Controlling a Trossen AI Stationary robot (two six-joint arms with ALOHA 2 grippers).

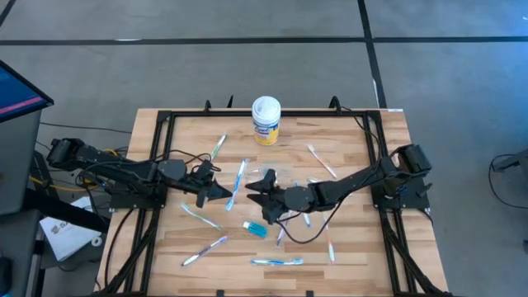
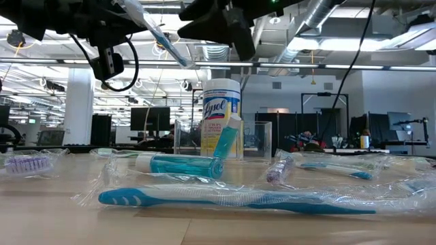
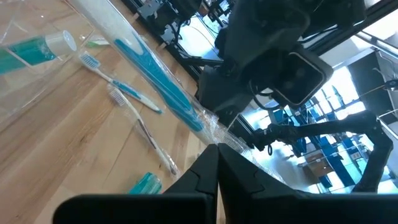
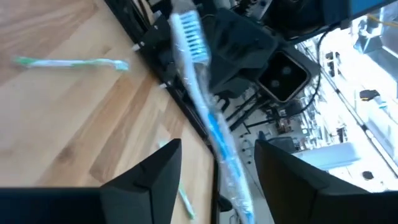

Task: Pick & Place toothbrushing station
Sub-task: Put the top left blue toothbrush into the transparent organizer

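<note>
Nearest the front edge of the wooden worktop (image 1: 346, 247), a wrapped blue toothbrush (image 1: 277, 261) lies flat, with a purple one (image 1: 205, 249) to its left. Just beyond them rests a teal tube (image 1: 255, 228). Mid-worktop, the two arms meet above the surface. The left gripper (image 1: 226, 192) has its fingers closed on a wrapped blue-and-white toothbrush (image 1: 239, 181), held off the wood. Facing it, the right gripper (image 1: 256, 186) has its fingers (image 4: 149, 177) spread apart just short of that same brush, not pinching it. A see-through cup (image 2: 258, 139) seems to stand behind, hard to make out. Farthest stands a yellow Lysol canister (image 1: 266, 120).
</note>
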